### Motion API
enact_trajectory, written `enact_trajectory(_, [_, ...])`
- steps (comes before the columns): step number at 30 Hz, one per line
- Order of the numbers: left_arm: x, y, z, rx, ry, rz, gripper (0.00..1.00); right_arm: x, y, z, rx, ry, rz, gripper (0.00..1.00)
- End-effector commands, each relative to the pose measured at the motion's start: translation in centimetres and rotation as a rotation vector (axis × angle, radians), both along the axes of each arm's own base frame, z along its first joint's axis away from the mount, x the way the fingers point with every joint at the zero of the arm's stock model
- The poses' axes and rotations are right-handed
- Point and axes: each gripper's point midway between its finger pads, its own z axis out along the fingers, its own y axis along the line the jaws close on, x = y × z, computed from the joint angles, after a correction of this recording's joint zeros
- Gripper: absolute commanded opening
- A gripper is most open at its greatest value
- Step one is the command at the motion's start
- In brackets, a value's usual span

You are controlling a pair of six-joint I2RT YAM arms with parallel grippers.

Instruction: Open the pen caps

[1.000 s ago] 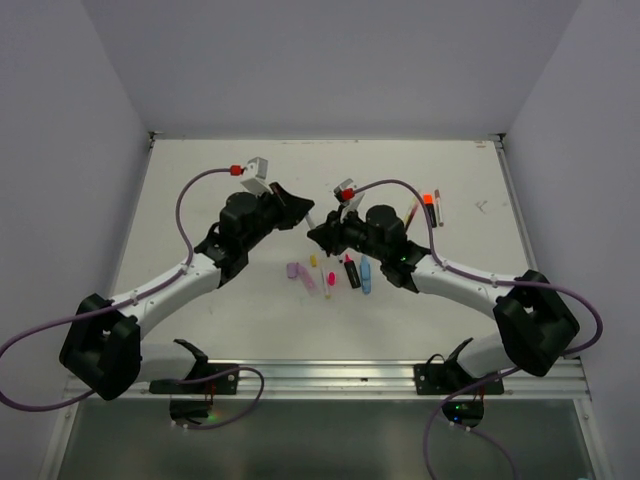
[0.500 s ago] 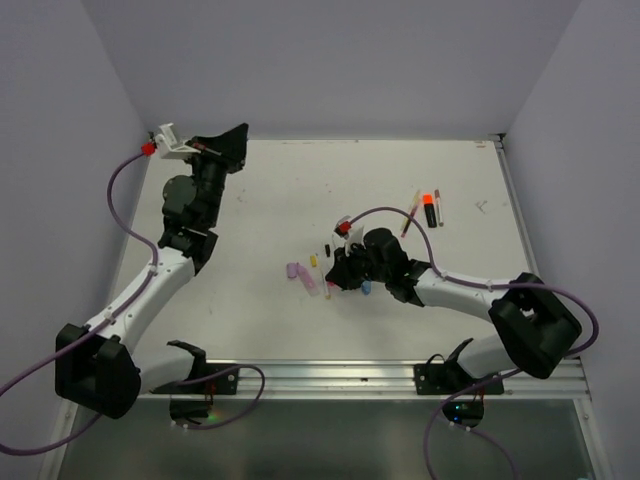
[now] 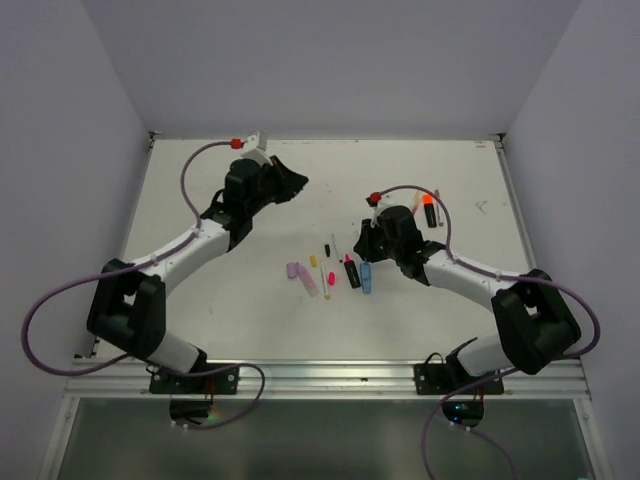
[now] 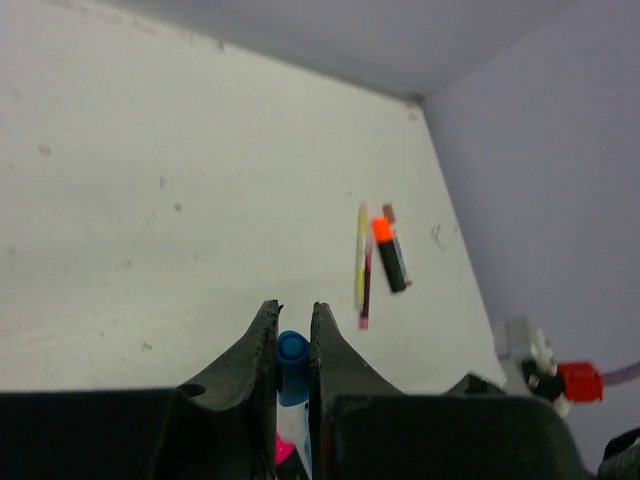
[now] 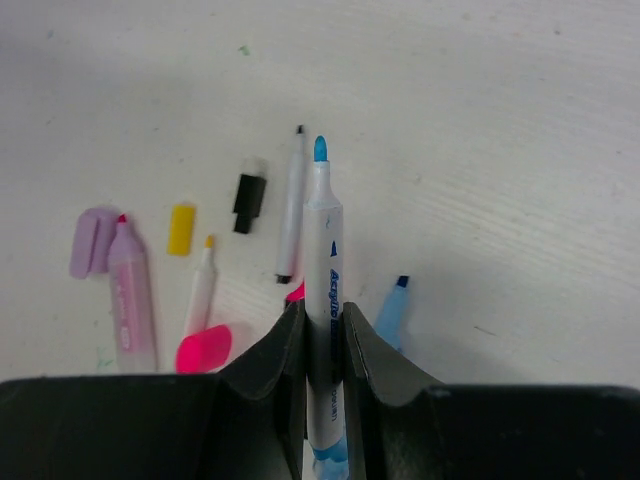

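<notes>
Pinching a blue cap [image 4: 292, 360] between the left jaws, raised off the desk [image 3: 330, 170] and well apart from the row of pens. Clamping the matching blue marker [image 5: 322, 260] in the right jaws, gripped round the barrel with the bare blue tip pointing away, likely so as to leave the cap end free for the other side to pull. Judged as one more pen opened: cap in one grip, body in the other, carried apart.

Lying loose on the desk below the right wrist: a lilac cap [image 5: 92, 240] just beside a lilac highlighter [image 5: 133, 300], a yellow cap [image 5: 181, 228], a pink cap [image 5: 203, 350] and a black cap [image 5: 247, 202]. All close to bared pens, presumably to keep pairs together.

Farther toward the back right corner, seen from the left wrist: an orange-capped highlighter [image 4: 392, 258] and three thin pens [image 4: 360, 250] side by side. Apparently capped and waiting, though too small to be sure.

Next, probably: set cap and marker down by the row, then reach for that far group.
</notes>
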Motion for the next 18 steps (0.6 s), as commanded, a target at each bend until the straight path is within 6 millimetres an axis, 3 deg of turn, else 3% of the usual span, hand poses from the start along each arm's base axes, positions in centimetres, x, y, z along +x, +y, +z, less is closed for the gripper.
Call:
enact_trajectory(1, [-2.3, -4.8, -4.2, 0.091, 0.142, -0.187, 0.0, 2.1, -1.5, -0.5, -0.003, 0.048, -0.113, 0.0])
enact_trajectory(2, [-2.7, -6.1, -6.6, 0.115, 0.202, -0.219, 0.0, 2.6, -1.8, -0.7, -0.006, 0.053, -0.126, 0.0])
enact_trajectory(4, [-2.5, -7.6, -7.6, 0.118, 0.237, -0.244, 0.0, 3.6, -1.9, -1.1, -0.013, 0.058, -0.141, 0.0])
enact_trajectory(5, [-2.6, -8.6, -9.5, 0.131, 0.277, -0.264, 0.0, 3.9, -1.9, -1.3, -0.017, 0.061, -0.146, 0.0])
enact_trajectory(7, [-2.3, -10.0, -9.9, 0.123, 0.298, -0.291, 0.0, 4.9, -2.0, -1.8, -0.026, 0.066, -0.164, 0.0])
enact_trajectory(8, [-2.5, -10.8, -11.4, 0.138, 0.325, -0.306, 0.0, 5.2, -1.9, -1.9, -0.027, 0.066, -0.167, 0.0])
enact_trajectory(10, [-2.2, -11.8, -11.8, 0.158, 0.34, -0.316, 0.0, 6.0, -1.7, -2.4, -0.032, 0.075, -0.17, 0.0])
enact_trajectory(11, [-2.5, -12.5, -13.3, 0.177, 0.368, -0.329, 0.0, 6.2, -1.5, -2.8, -0.035, 0.082, -0.17, 0.0])
enact_trajectory(18, [-3.2, -13.4, -17.3, 0.214, 0.443, -0.335, 0.01, 6.9, -1.1, -4.7, -0.05, 0.113, -0.169, 0.06])
